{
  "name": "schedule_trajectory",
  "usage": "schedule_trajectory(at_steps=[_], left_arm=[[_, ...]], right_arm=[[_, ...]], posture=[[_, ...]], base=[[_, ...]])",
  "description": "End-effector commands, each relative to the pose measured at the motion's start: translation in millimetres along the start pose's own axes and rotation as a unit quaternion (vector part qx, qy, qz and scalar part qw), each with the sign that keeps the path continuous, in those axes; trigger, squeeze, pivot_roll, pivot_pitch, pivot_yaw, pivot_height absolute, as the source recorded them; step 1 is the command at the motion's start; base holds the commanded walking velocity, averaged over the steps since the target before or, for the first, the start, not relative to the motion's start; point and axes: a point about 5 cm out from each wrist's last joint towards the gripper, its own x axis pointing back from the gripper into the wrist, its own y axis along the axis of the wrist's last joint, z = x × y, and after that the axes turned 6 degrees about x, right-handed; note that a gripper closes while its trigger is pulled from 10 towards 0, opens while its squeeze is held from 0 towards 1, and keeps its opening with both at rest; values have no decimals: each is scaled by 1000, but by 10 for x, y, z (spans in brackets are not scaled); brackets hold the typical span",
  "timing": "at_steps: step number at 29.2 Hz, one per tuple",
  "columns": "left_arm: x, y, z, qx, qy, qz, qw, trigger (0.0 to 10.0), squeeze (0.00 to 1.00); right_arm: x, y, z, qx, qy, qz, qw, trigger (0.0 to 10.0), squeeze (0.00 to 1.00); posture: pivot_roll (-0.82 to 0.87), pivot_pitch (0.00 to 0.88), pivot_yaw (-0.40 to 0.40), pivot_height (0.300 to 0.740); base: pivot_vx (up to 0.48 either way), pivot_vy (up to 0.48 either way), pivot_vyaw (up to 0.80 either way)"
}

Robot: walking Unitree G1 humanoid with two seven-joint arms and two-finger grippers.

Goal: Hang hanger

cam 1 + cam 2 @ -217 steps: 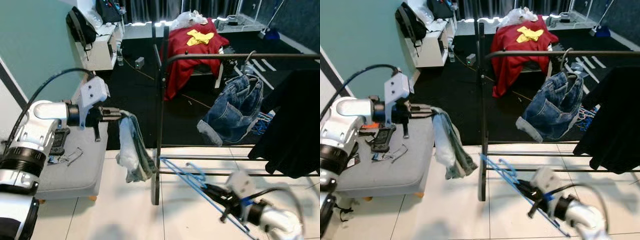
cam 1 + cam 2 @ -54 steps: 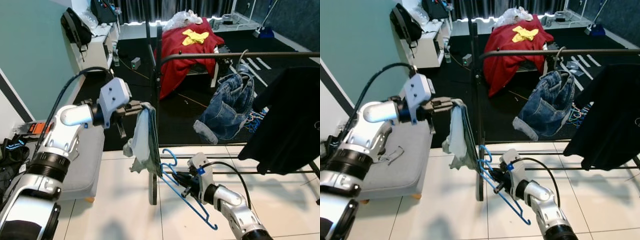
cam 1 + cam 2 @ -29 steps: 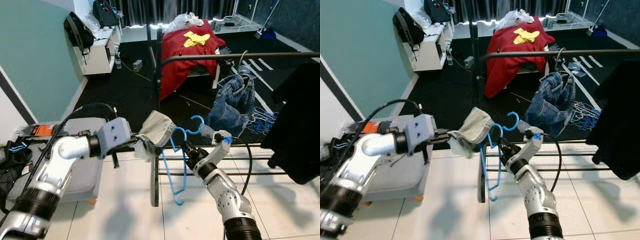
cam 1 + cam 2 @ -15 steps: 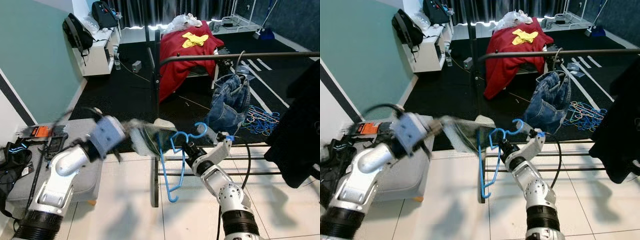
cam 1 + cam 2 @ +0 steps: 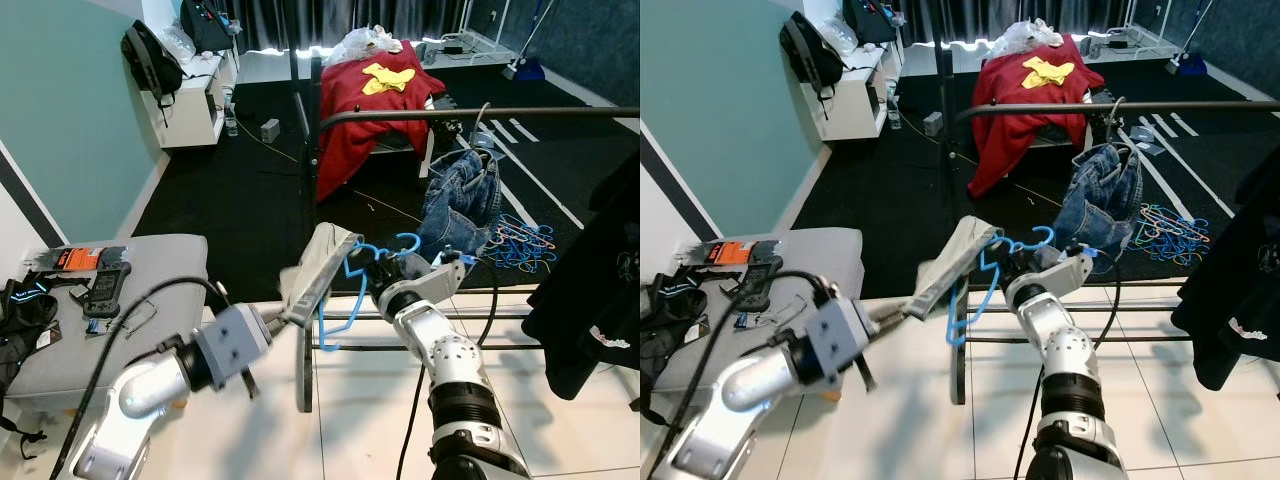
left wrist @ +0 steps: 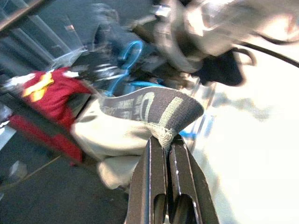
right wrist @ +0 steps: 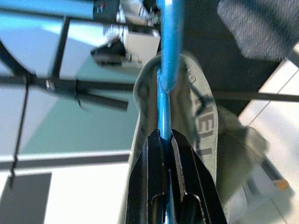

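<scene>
A thin light-blue plastic clothes hanger (image 5: 352, 285) is held in mid-air in the centre of the scene, just in front of the upright post of a black metal clothes rack (image 5: 306, 200). The right gripper (image 7: 163, 140) has its jaws closed tight on the hanger's thin bar, seen clearly in the right wrist view, with the blue hook curling upward just above the grip. A pale grey-green cloth garment with a dark lettered waistband (image 5: 318, 272) is draped over the hanger's left side. The left gripper (image 6: 164, 142) reaches in from the near left, and its jaws are pinched shut on the edge of that waistband, stretching the cloth down and to the left. The relation that matters is height and direction: the rack's horizontal top rail (image 5: 470, 114) runs from the post off to the right, and it lies above and farther away than the hanger's hook. The hanger's long axis runs steeply up and down, not parallel with the rail. The right arm is the nearer one to the rail and already holds the hanger, so it looks the likelier one to lift the hook up and over. A pair of blue denim jeans (image 5: 458, 200) already hangs from the rail, to the right of the hook.
</scene>
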Motion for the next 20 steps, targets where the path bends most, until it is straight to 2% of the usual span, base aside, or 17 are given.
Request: schedule_trajectory(at_steps=[1,2,8,9,10,13,14,16,20], left_arm=[[22,5,-59,-12,-24,2,1000,10000,0],[10,24,-72,-4,-20,-5,1000,10000,0],[-32,70,-67,2,-15,-18,1000,10000,0],[-96,118,-76,7,-21,-27,999,10000,0],[-171,93,-71,-4,-21,-16,1000,10000,0],[-171,93,-71,-4,-21,-16,1000,10000,0],[-228,46,-53,-17,-18,-3,1000,10000,0],[-288,-18,-46,-38,-26,10,999,10000,0],[-328,17,-46,-45,-30,-5,999,10000,0]], right_arm=[[-40,-60,74,-36,0,-2,999,10000,0],[-72,-28,78,-48,-12,-13,999,10000,0],[-107,-10,93,-53,-21,-21,998,10000,0],[-150,-26,150,-69,-21,-25,997,10000,0],[-191,-82,269,-85,-8,-17,996,10000,0],[-191,-82,269,-85,-8,-17,996,10000,0],[-214,-148,384,-94,6,-3,996,10000,0],[-222,-204,505,-111,23,11,993,10000,0],[-219,-172,506,-103,22,5,994,10000,0]], posture=[[-37,69,17,740],[-34,68,13,740],[-28,69,6,740],[-22,70,3,740],[-17,72,0,740],[-17,72,0,740],[-19,74,1,740],[-28,79,8,740],[-33,81,12,740]], base=[[0,0,0],[0,0,0],[0,0,0],[0,0,0],[0,0,0],[0,0,0],[0,0,0],[0,0,0],[0,0,0]])
